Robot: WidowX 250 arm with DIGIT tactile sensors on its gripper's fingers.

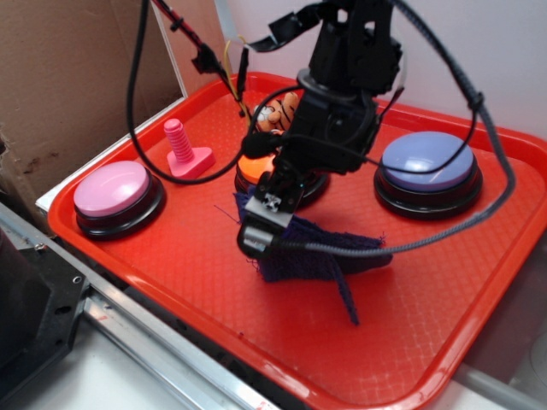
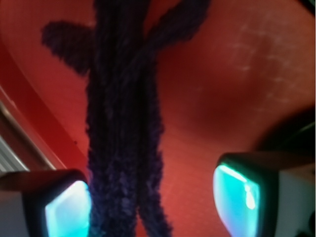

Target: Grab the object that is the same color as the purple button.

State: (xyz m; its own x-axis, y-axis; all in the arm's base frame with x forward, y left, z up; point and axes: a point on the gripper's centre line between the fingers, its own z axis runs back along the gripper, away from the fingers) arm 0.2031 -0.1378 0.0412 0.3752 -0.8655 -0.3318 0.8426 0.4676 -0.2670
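Red tray (image 1: 410, 342), three buttons. Grab step: gripper (image 1: 261, 224) over bunched navy-purple cloth (image 1: 329, 252), fingers (image 2: 69, 207) spread apart, not clenched. Next: close, lift.

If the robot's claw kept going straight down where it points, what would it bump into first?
Most likely the dark purple cloth, which lies bunched on the tray beneath the open fingers of the gripper. Behind it lies the red tray.

Tray layout
On the tray (image 1: 410, 342): cloth (image 1: 316, 252) in the middle front, three buttons (image 1: 118, 196) (image 1: 278, 171) (image 1: 427, 171) in a row behind it, bolt (image 1: 184, 154) and toy (image 1: 278, 115) farther back.
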